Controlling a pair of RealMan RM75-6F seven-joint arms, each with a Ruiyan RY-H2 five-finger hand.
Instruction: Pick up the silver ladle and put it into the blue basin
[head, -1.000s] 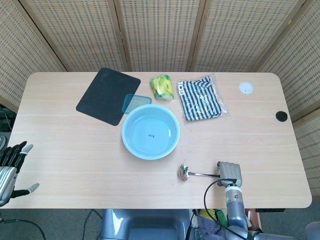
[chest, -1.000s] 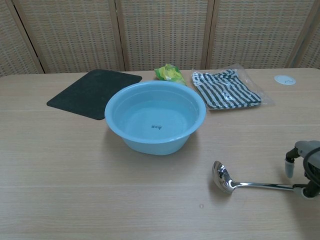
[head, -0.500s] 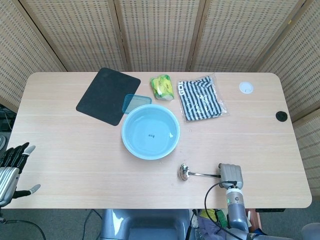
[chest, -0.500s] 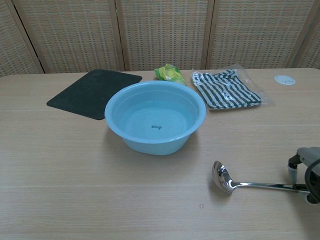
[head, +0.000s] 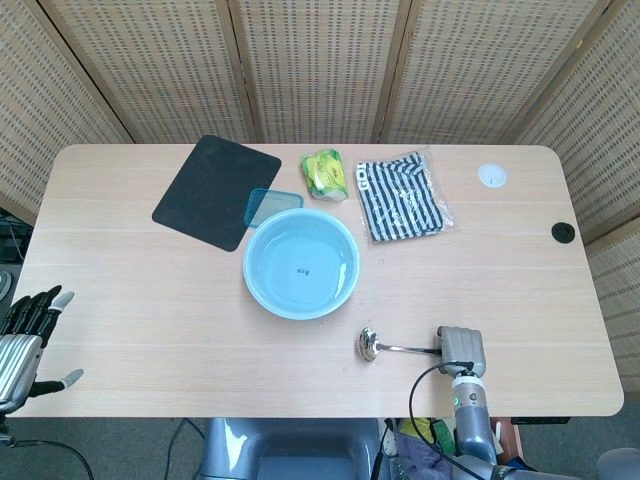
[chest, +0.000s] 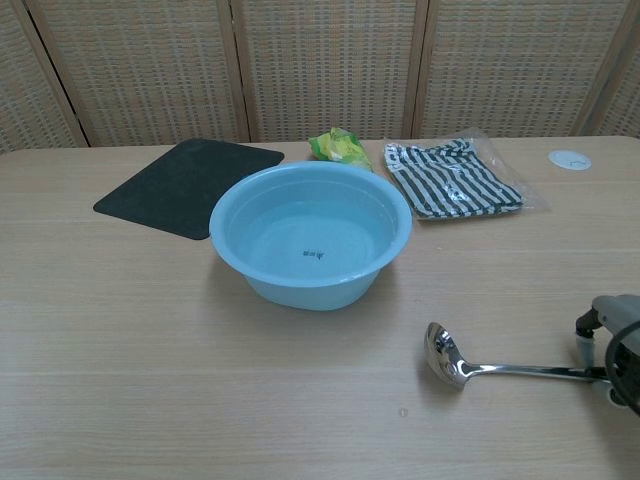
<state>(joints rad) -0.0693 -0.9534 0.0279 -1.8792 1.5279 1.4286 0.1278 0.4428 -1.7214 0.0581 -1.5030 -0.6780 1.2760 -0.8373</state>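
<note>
Ladle and basin are being seen apart on the bench: the silver ladle is lying flat near the front edge, its bowl pointing toward the basin and its handle running away to the robot's right, while the blue basin is sitting upright nearer the middle. In the chest view the ladle is shown in front and to the right of the basin.

The handle's far end is being met by the right hand; in the chest view only a part of that hand is shown at the frame's edge, and whether the handle is being gripped cannot be told. The left hand is being held off the bench's left front corner, fingers spread and nothing in them.

Behind the basin, a black mat, a blue lid, a green packet and a striped cloth in a clear bag are lying.
</note>
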